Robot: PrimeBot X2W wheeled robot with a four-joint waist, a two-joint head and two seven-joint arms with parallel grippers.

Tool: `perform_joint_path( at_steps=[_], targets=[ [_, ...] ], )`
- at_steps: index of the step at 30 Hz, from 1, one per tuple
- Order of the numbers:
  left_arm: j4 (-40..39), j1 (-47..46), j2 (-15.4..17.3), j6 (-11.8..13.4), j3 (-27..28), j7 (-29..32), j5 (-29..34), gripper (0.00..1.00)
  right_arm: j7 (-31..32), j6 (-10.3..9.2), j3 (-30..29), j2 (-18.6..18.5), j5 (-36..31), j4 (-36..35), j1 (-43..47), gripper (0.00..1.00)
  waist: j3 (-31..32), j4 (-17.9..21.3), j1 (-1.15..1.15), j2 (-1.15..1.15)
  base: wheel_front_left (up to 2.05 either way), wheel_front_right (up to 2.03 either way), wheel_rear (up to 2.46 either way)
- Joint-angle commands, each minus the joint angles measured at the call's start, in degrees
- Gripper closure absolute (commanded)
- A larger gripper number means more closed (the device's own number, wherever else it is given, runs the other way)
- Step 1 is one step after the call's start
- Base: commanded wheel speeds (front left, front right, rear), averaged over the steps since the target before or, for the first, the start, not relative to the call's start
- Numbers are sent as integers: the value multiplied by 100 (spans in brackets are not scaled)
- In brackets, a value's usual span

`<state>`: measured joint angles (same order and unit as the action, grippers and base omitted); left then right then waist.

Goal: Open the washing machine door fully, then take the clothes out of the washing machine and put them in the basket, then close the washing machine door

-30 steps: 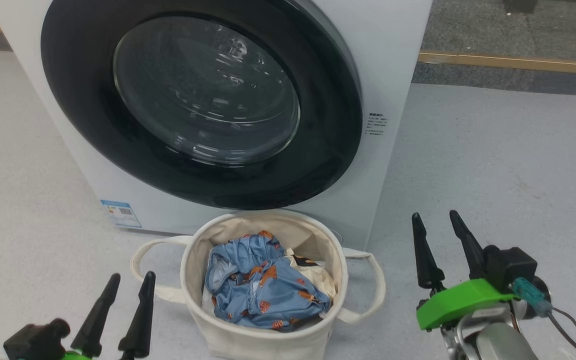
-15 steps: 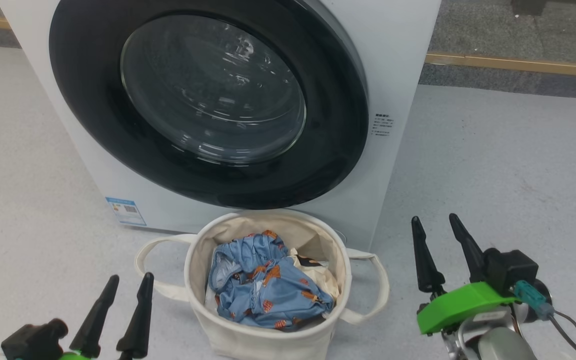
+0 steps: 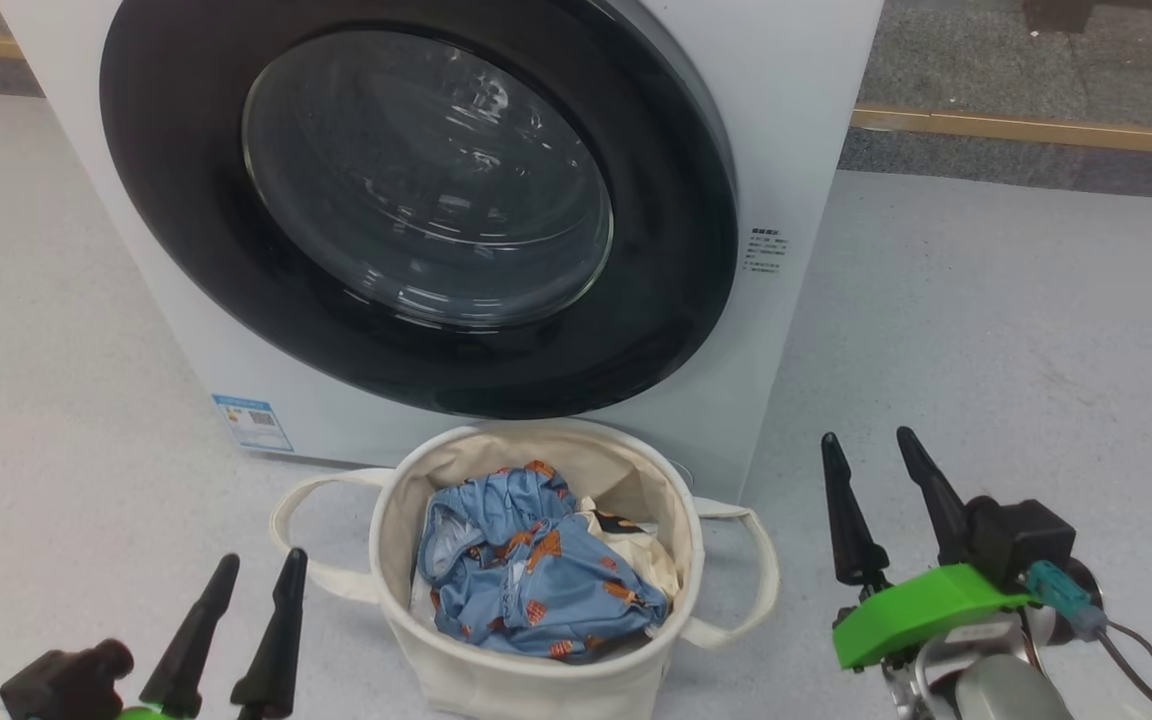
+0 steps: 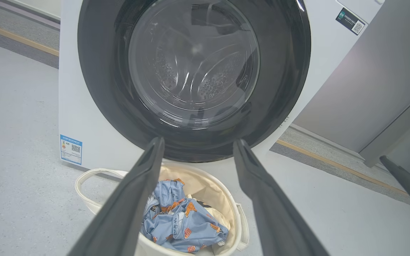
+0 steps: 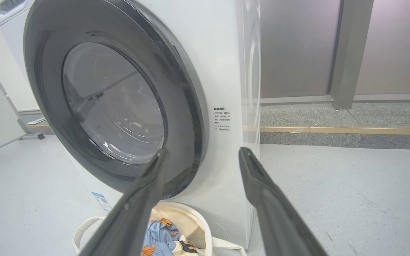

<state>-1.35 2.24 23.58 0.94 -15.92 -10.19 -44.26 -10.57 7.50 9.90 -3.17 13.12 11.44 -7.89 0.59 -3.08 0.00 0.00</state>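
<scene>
- Door (image 3: 416,200) sits flush against the washing machine (image 3: 786,120).
- Clothes (image 3: 536,585) lie in the basket (image 3: 526,690), on the floor (image 3: 986,330) just before the machine.
- Left gripper (image 3: 262,557) and right gripper (image 3: 865,436): jaws apart, empty, either side of the basket.

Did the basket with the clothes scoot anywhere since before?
No. The basket sits below the washing machine door and right of the blue label as before; the whole picture slid slightly, so the camera moved.

Left gripper (image 3: 262,557) and right gripper (image 3: 865,435) low, jaws apart, apparently empty
</scene>
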Motion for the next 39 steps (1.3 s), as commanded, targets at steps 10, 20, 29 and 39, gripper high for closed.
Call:
perform_joint_path(
  at_steps=[10, 20, 29, 39],
  targets=[
    [-100, -281, 185, -15, 215, -60, -47, 0, 15, -1, 136, 29, -7, -199, -133, 0, 13, -6, 0, 0, 0, 0, 0],
    [-67, -280, 195, 53, 208, -31, -61, 0, 28, -1, 145, 29, -10, -202, -134, 0, 20, -7, 0, 0, 0, 0, 0],
    [144, 3, -2, 38, -59, 2, -48, 100, 25, 0, 19, 0, 1, 70, 6, 100, 20, -11, 0, 0, 0, 0, 0],
    [485, 79, -245, 3, -96, 73, -274, 100, 77, 0, -2, -18, 393, 358, 212, 100, 24, 3, 11, 0, 0, 0, 0]
  ],
)
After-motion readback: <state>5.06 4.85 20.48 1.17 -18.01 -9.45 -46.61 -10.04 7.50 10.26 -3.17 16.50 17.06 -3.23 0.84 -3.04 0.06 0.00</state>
